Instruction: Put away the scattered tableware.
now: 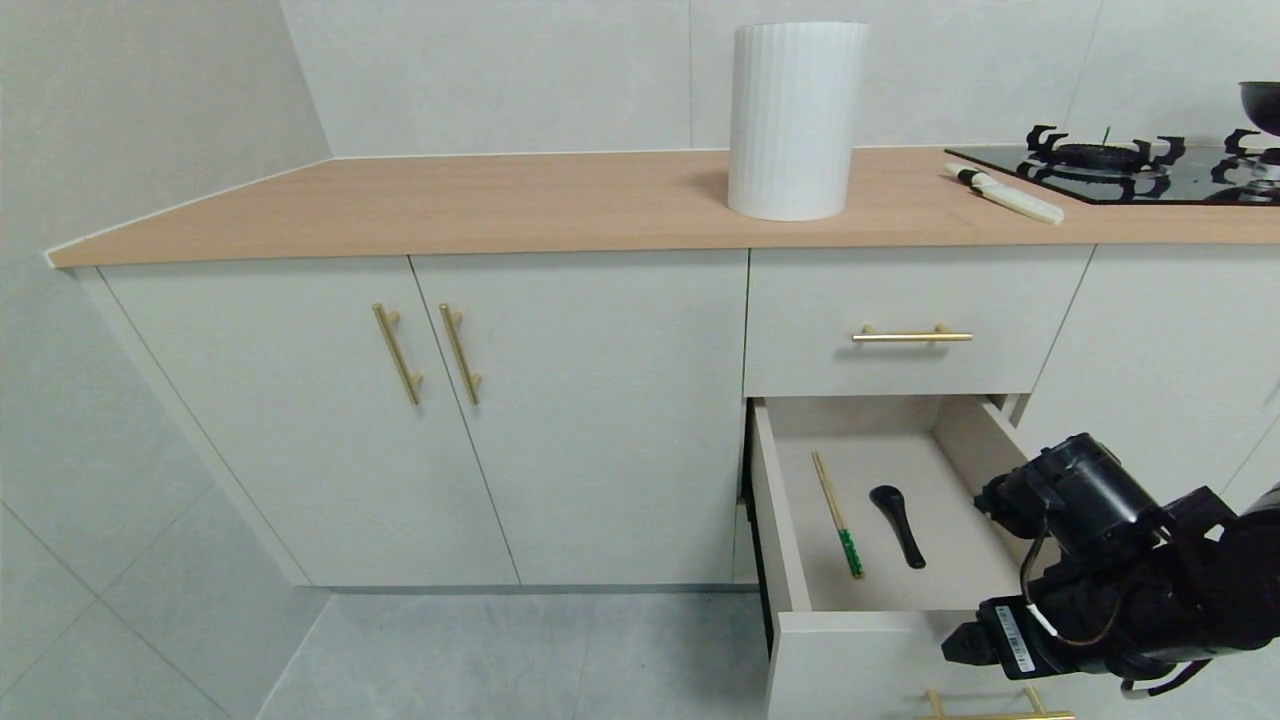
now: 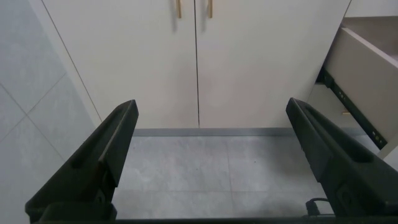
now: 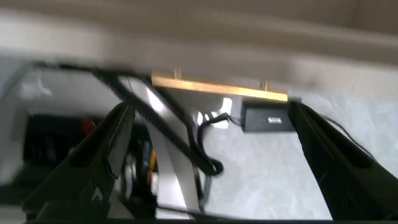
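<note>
The lower drawer point(image 1: 780, 520) stands pulled open under the counter. A pair of wooden chopsticks point(image 1: 836, 513) with green ends and a black spoon point(image 1: 897, 522) lie inside it. A white knife point(image 1: 1003, 194) with a dark end lies on the wooden counter beside the hob. My right arm point(image 1: 1110, 570) is low at the drawer's front right corner. My right gripper point(image 3: 210, 111) is open and empty, a short way off the drawer's gold handle point(image 3: 219, 88). My left gripper point(image 2: 211, 106) is open and empty, low over the floor and facing the cabinet doors.
A tall white ribbed canister point(image 1: 795, 120) stands on the counter point(image 1: 450, 205). A black gas hob point(image 1: 1130, 170) is at the far right. The upper drawer point(image 1: 910, 320) and the double cabinet doors point(image 1: 430, 400) are shut. The open drawer's side point(image 2: 360, 68) juts out near my left gripper.
</note>
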